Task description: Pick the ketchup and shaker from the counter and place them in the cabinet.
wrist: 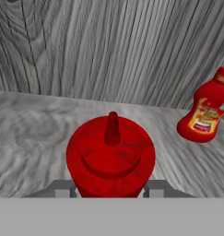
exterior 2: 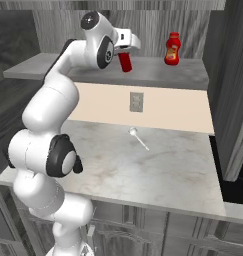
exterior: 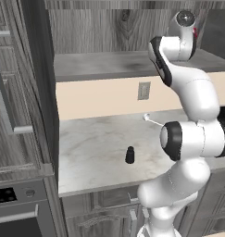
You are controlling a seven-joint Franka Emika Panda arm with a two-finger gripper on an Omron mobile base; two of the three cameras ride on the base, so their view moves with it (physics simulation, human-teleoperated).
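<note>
The ketchup (exterior 2: 125,62) is held in the tool (exterior 2: 127,54) over the cabinet (exterior 2: 158,75) shelf; it should be lowered upright, clear of the yellow-labelled bottle (exterior 2: 172,49), before release.

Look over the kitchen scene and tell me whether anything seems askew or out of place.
The ketchup leans in the gripper over the cabinet shelf, not yet standing. A spoon lies loose on the counter. The shaker stands upright; nothing has spilled.

Glossy white rounded arm segments joined by dark joints.
</note>
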